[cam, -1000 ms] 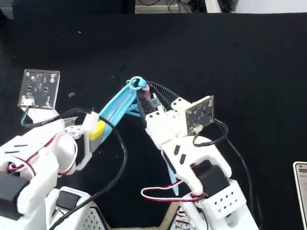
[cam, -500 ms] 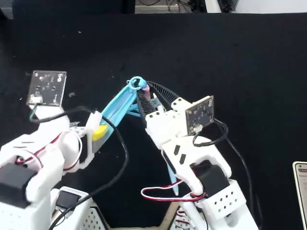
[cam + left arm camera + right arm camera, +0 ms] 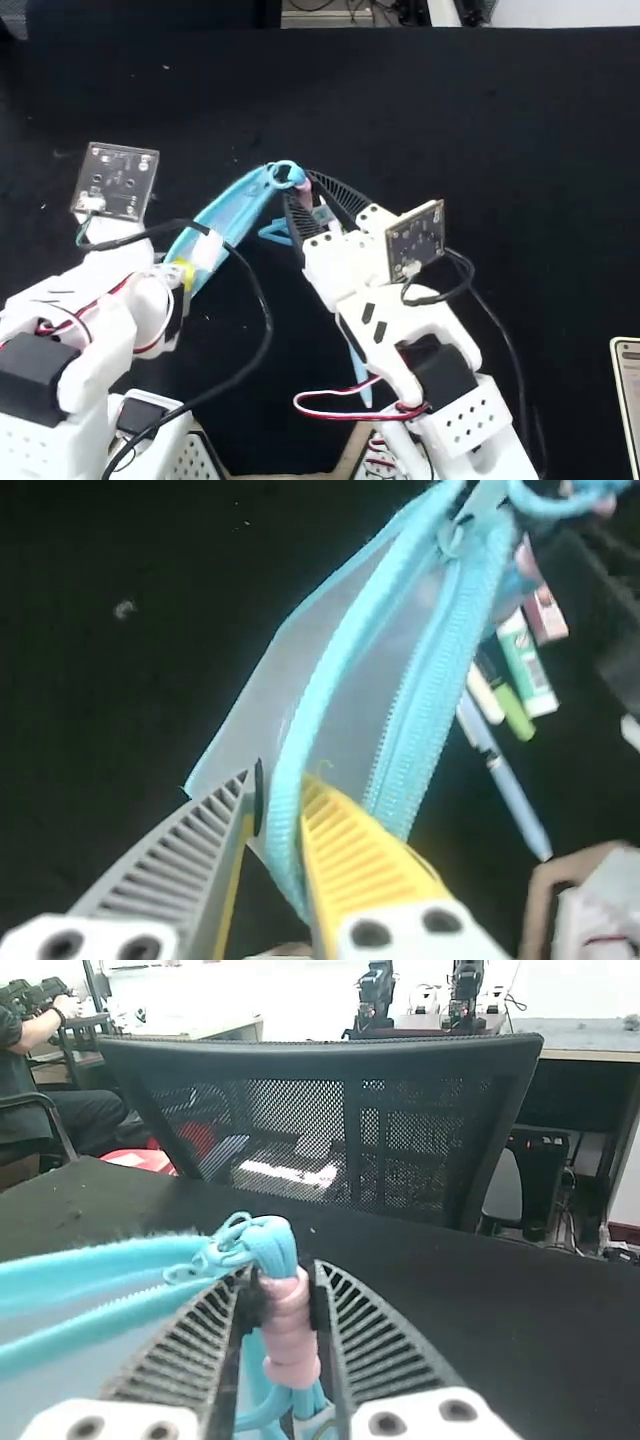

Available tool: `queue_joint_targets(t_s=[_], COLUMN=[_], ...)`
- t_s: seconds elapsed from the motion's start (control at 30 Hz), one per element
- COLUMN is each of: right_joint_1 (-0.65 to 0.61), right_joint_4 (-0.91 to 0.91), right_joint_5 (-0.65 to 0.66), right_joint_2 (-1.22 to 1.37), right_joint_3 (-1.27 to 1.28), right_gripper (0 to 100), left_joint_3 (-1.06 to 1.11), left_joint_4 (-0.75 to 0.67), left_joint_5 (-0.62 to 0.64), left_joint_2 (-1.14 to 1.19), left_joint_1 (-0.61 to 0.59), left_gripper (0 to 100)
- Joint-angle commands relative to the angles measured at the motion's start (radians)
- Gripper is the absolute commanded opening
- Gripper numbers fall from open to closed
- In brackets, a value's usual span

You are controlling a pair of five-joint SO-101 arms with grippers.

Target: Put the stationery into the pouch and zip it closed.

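High view: pouch (image 3: 225, 205) held up
Left gripper (image 3: 278, 780): pinching pouch edge
Right gripper (image 3: 280, 1272): pinching zip pull (image 3: 288, 1332)
Risk: hard tug — pouch slips

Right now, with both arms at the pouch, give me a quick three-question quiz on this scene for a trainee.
1. True or false: the left pincer is shut on the blue pouch.
2. What does the right pincer clamp? A) a pen B) the pink tab at the pouch's zipper end C) nothing
3. Fill in: one of the left pincer's fingers is grey, the other finger is ___.

Key: 1 true; 2 B; 3 yellow.
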Motion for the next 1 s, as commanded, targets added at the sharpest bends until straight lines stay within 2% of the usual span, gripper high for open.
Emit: queue_joint_targets(t_s=[0.0,0.1,0.17,0.4,0.53,0.6,0.73,0.83,0.97], right_joint_1=[-0.008,-0.008,-0.008,-0.008,-0.008,-0.008,-0.008,-0.008,-0.008], right_joint_4=[-0.026,-0.021,-0.02,-0.018,-0.018,-0.018,-0.018,-0.018,-0.018], right_joint_5=[0.009,0.006,0.006,0.009,0.011,0.011,0.006,0.006,0.006], right_joint_2=[-0.021,-0.022,-0.022,-0.022,-0.022,-0.022,-0.021,-0.021,-0.021], right_joint_3=[-0.001,-0.004,-0.004,-0.004,-0.001,0.001,0.002,0.002,0.002], right_gripper=[1.1,1.1,1.1,1.1,1.1,1.1,1.1,1.1,1.1], left_joint_3=[-0.019,-0.016,-0.004,0.11,0.107,0.077,-0.012,-0.054,-0.082], left_joint_4=[0.0,-0.018,-0.052,-0.221,-0.238,-0.226,-0.184,-0.132,-0.018], left_joint_5=[-0.193,-0.331,-0.37,-0.379,-0.371,-0.321,-0.112,-0.014,-0.005], left_joint_2=[0.012,0.012,0.012,0.012,0.012,0.014,0.02,0.021,0.025], left_joint_1=[-0.002,-0.002,-0.002,-0.004,-0.022,-0.073,-0.209,-0.275,-0.278], left_gripper=[3,3,3,3,5,13,26,27,27])
